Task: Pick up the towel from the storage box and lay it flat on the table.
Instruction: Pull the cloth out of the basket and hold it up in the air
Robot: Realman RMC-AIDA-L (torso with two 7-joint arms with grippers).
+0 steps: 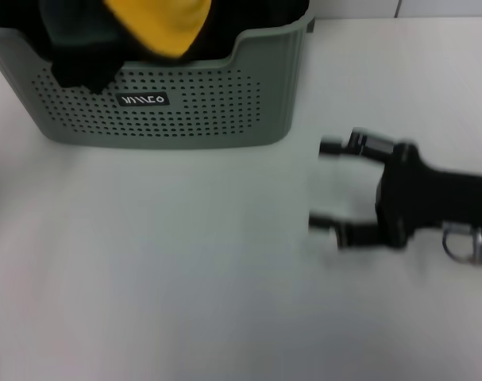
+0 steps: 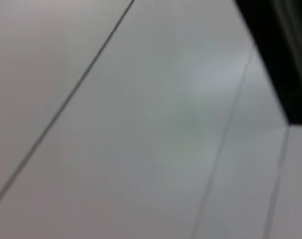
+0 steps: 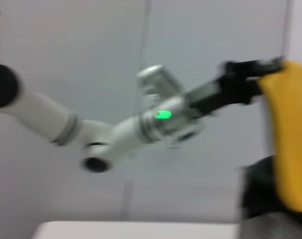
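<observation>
A grey-green box (image 1: pixel 157 103) with rows of small round holes stands at the far left of a white table (image 1: pixel 185 278). A small black label (image 1: pixel 142 100) on its front wall carries white letters that cannot be read with certainty. The towel (image 1: pixel 157 24) rises out of the box, yellow face showing, with dark cloth hanging over the front rim on the left.

In the head view, the right gripper (image 1: pixel 324 184) is held high above the table to the right of the box and apart from it. Its two black fingers (image 1: pixel 340 146) point toward the box with a wide gap between them, holding nothing.

The head view does not show the left arm. The right wrist view does: the white left arm with a green light reaches across, and the left gripper (image 3: pixel 257 69) meets the top edge of the lifted towel (image 3: pixel 290 139), its yellow face hanging down above the box. Its black fingers look closed on the cloth.

The left wrist view shows only pale wall panels and a dark edge.
</observation>
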